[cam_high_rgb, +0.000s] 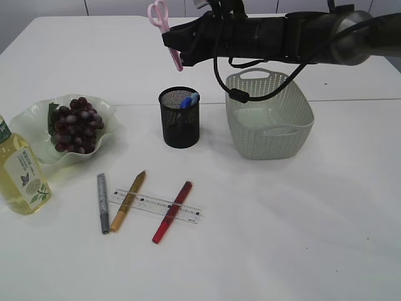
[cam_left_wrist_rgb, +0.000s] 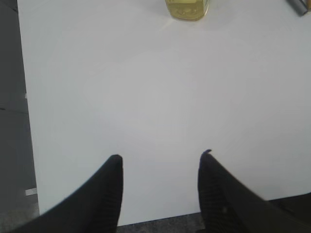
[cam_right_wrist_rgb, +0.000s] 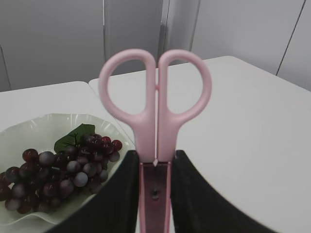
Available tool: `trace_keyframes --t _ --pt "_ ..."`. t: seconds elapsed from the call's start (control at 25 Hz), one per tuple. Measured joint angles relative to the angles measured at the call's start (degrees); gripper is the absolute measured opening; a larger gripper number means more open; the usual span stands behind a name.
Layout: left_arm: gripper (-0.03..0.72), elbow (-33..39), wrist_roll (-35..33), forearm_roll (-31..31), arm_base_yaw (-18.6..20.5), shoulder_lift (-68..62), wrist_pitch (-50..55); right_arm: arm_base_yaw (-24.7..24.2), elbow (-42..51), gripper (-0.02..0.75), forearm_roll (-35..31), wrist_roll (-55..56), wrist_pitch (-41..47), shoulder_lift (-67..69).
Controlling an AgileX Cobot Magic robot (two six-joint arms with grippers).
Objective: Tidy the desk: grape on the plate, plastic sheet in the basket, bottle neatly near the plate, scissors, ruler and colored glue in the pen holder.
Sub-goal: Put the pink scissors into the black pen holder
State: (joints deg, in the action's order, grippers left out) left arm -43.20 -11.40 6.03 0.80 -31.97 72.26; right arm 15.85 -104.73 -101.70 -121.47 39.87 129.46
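Note:
My right gripper (cam_high_rgb: pixel 178 49) reaches across from the right and is shut on the pink scissors (cam_high_rgb: pixel 161 22). It holds them handles up in the air, above and just behind the black mesh pen holder (cam_high_rgb: pixel 180 119). The right wrist view shows the jaws (cam_right_wrist_rgb: pixel 155 158) clamped on the scissors (cam_right_wrist_rgb: pixel 155 97) below the handles. The grapes (cam_high_rgb: pixel 75 124) lie on the pale green plate (cam_high_rgb: pixel 37 113). The bottle (cam_high_rgb: pixel 19 169) stands at the left edge. The clear ruler (cam_high_rgb: pixel 156 205) lies across the gold (cam_high_rgb: pixel 128 200) and red (cam_high_rgb: pixel 172 211) glue pens, next to a grey one (cam_high_rgb: pixel 103 202). My left gripper (cam_left_wrist_rgb: pixel 160 160) is open and empty.
A grey-green basket (cam_high_rgb: pixel 297 135) stands right of the pen holder, with something pale on its floor (cam_high_rgb: pixel 254 119). A blue-capped item (cam_high_rgb: pixel 190 100) sticks out of the pen holder. The left wrist view shows the bottle's base (cam_left_wrist_rgb: pixel 187 8) and the table's near edge.

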Motion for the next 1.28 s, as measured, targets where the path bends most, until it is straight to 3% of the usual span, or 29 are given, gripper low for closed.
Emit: trace_keyframes --t 0.76,1.08,1.28 --pt "0.37 0.0 0.0 0.0 0.0 0.0 0.0 0.0 -6.9 0.128 -0.1 5.0 1.6 11.4" --pt "0.37 0.0 0.0 0.5 0.0 0.0 0.0 0.0 -6.9 0.223 -0.1 5.4 1.9 11.7" --pt "0.37 0.0 0.0 0.5 0.0 0.0 0.0 0.0 -6.9 0.239 -0.1 5.9 2.0 11.7"
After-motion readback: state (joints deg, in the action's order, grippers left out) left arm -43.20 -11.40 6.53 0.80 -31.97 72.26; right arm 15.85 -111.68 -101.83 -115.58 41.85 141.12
